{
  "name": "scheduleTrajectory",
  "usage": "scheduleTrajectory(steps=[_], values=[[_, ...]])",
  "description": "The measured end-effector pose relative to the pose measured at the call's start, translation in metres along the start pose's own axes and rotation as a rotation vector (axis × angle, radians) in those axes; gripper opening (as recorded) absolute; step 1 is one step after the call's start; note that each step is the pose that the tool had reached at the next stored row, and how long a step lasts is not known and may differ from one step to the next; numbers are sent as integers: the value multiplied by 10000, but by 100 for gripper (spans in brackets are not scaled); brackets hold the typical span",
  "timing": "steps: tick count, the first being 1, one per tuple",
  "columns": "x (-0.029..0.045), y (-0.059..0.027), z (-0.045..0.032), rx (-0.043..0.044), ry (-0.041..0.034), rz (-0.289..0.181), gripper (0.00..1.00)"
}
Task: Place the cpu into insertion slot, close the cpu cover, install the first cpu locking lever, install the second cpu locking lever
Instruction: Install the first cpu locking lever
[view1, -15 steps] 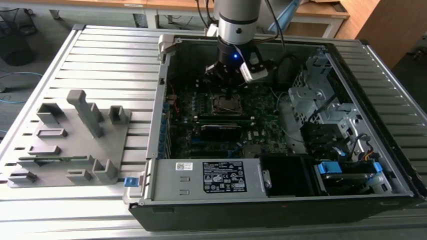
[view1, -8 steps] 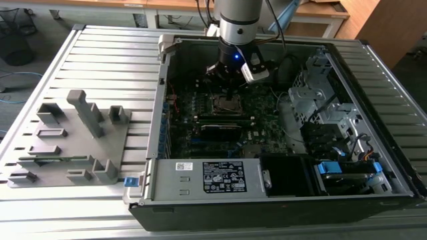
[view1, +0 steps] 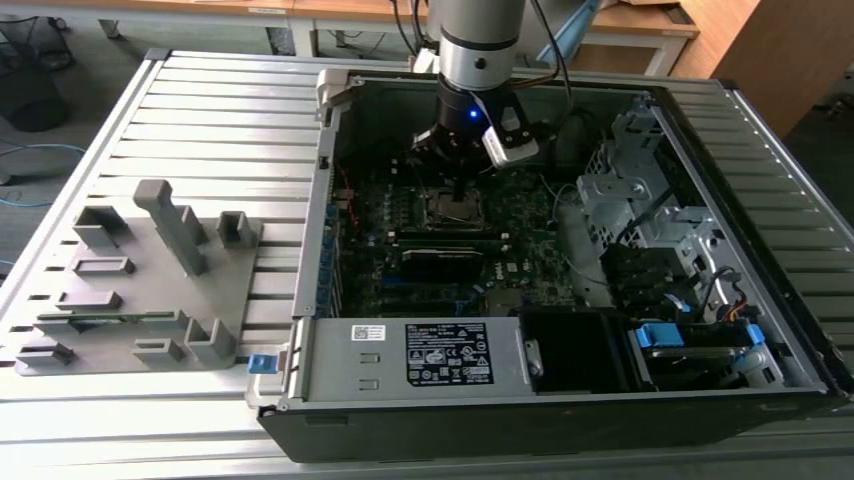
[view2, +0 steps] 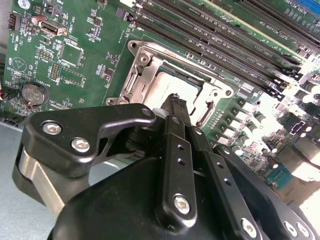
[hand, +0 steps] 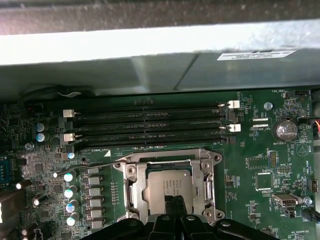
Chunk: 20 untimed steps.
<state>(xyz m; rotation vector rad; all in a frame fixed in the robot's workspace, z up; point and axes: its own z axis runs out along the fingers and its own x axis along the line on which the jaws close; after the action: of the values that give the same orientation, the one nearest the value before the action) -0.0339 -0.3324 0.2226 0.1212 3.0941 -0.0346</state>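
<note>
Fingers pressed together, tips right over the cpu framed by the cpu cover. Push off-centre and they could skid, scratching the chip.

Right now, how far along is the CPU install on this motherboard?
Done: the cpu lies flat in the insertion slot. The cpu cover looks lowered around it, though I can't confirm it's fully down. In hand: nothing; the gripper is shut, its tips just over the cpu. Left: latching; a thin wire lever appears to stick out beside the slot, so locking looks unfinished.
</note>
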Motion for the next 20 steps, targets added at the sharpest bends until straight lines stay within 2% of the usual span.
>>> scheduleTrajectory(steps=[8, 20], values=[[-1, -1, -17, 0, 0, 0, 11], [-6, -4, -135, 0, 0, 0, 11]])
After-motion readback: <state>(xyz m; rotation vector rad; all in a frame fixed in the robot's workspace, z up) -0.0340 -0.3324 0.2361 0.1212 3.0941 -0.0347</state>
